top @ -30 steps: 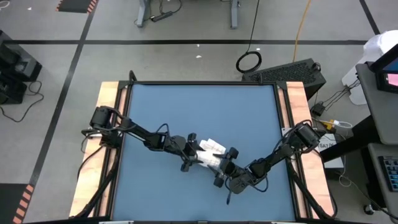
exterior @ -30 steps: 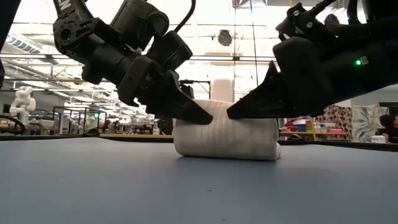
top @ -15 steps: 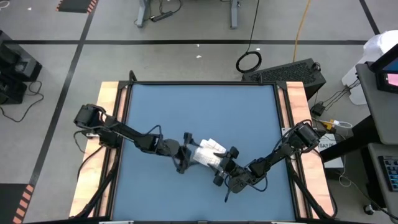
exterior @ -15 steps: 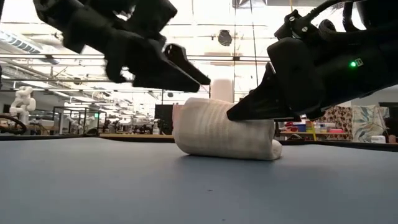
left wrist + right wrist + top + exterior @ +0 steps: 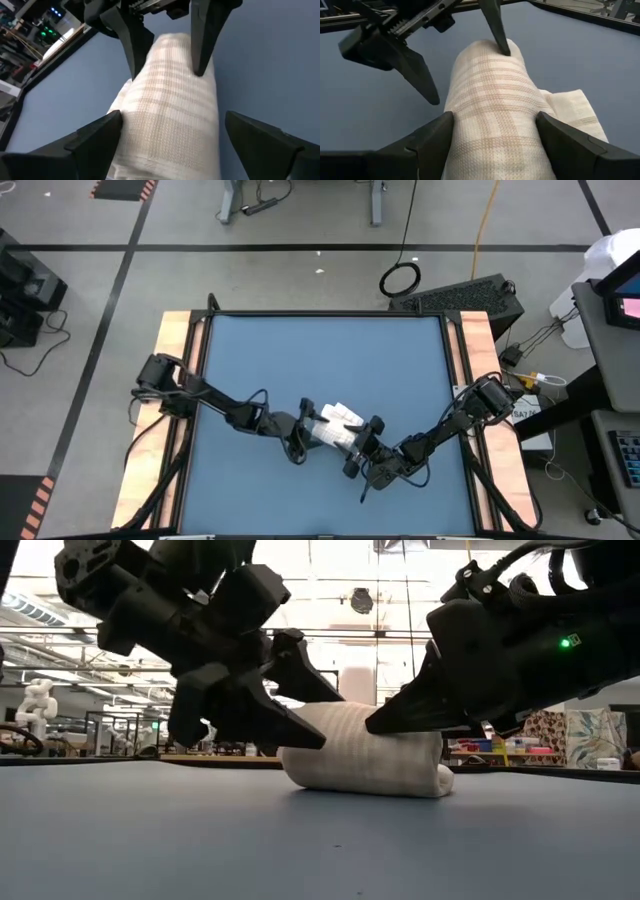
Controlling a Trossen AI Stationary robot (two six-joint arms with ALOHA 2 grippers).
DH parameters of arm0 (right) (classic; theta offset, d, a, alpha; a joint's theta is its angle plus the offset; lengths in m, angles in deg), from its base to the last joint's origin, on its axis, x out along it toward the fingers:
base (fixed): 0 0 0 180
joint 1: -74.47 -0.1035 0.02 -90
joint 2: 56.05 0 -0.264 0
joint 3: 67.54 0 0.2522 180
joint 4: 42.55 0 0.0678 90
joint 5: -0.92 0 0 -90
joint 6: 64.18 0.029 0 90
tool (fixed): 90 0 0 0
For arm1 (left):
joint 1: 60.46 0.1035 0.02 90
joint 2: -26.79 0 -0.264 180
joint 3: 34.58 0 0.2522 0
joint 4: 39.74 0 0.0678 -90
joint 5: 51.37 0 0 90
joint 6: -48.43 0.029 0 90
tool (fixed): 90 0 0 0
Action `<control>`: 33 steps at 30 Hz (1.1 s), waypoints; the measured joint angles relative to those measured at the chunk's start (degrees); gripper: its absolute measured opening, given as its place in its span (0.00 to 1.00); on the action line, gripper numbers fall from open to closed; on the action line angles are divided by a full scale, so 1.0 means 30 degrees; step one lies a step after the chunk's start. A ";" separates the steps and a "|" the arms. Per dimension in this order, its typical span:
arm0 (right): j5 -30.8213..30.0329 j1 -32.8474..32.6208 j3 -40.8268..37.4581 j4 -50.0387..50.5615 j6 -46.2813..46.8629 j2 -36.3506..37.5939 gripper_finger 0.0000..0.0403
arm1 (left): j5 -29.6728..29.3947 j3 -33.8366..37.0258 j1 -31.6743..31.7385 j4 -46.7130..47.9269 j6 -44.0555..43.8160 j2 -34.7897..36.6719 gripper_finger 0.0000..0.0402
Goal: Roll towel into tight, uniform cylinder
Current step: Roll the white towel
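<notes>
The white towel (image 5: 335, 430) with faint grid lines lies rolled into a thick cylinder (image 5: 365, 755) on the blue table (image 5: 320, 350), near its middle. A flat loose tail (image 5: 575, 110) sticks out from under the roll onto the table. My left gripper (image 5: 331, 720) is open at the roll's left end, one finger on each side of it (image 5: 172, 117). My right gripper (image 5: 494, 117) is closed around the roll's right end (image 5: 372, 725). My left gripper has the tip of one finger (image 5: 502, 46) on the top of the roll's left end. Its other finger (image 5: 417, 75) stands clear beside the roll. The fingers slant down from the table's left side, along the roll. My right gripper pinches the roll's right end between its two fingers, one on each long side (image 5: 462, 125). The fingers come nearly level from the table's right and near side and lie along the roll. The roll rests on the table.
The table's wooden side rails (image 5: 175, 380) run along its left and right edges. Bare blue surface lies all around the roll. A dark case (image 5: 470, 295) and cables stand on the floor beyond the far right corner.
My left gripper lifted off the roll and drew back toward the table's left edge. It then came down again at the roll's left end. The roll's left end now sits a little higher than its right end. My right gripper has kept still.
</notes>
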 joint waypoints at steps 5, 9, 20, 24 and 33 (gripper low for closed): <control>0.0112 0.0007 -0.0012 0.0025 0.0166 0.0000 0.68 | 0.0768 -0.0014 0.0662 -0.0244 0.0555 -0.0462 0.90; 0.0174 0.0008 -0.0022 0.0024 0.0041 0.0000 0.69 | 0.2671 -0.0029 0.1276 -0.0128 0.0532 -0.0752 0.90; -0.0331 -0.0536 -0.0080 -0.2100 -0.5842 -0.0080 0.84 | 0.3409 -0.0058 0.1598 0.0137 0.0501 -0.0874 0.90; -0.0570 -0.0920 0.0308 -0.2055 -0.9600 -0.0117 0.85 | 0.3691 -0.0197 0.1634 0.0438 0.0062 -0.0874 0.90; -0.1599 -0.1020 0.0634 -0.0561 -0.8919 -0.0078 0.85 | 0.4039 -0.1158 0.1649 0.1986 -0.0384 -0.0896 0.90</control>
